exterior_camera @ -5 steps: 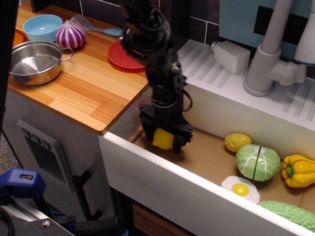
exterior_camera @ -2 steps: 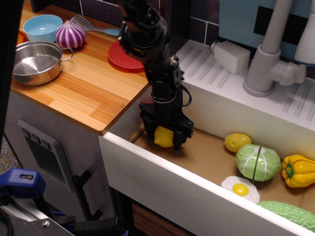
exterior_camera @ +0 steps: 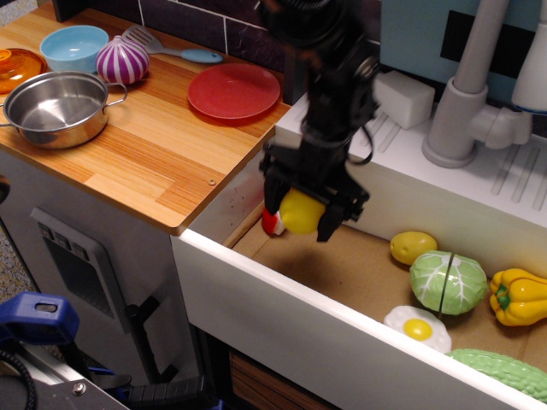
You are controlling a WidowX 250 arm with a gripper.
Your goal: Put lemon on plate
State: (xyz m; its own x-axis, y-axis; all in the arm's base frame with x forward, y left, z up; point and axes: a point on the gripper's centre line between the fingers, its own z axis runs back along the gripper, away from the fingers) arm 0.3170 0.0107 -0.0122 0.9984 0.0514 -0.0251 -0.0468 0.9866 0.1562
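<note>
A steel pot [exterior_camera: 53, 107], a blue bowl [exterior_camera: 73, 46] and a purple onion [exterior_camera: 122, 60] stand on the wooden counter [exterior_camera: 162, 162]. In the sink [exterior_camera: 359, 265] lie a cabbage [exterior_camera: 447, 283], a fried egg [exterior_camera: 417, 328] and a yellow pepper [exterior_camera: 518, 296].

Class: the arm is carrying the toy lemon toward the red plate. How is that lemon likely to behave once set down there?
The lemon is rounded, so it may roll. Its smooth skin looks slippery in the end effector. The plate looks nearly flat, so it may not stop a roll.

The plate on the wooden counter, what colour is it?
Red, glossy and plain; the plate shows clearly in the observation image view.
</note>
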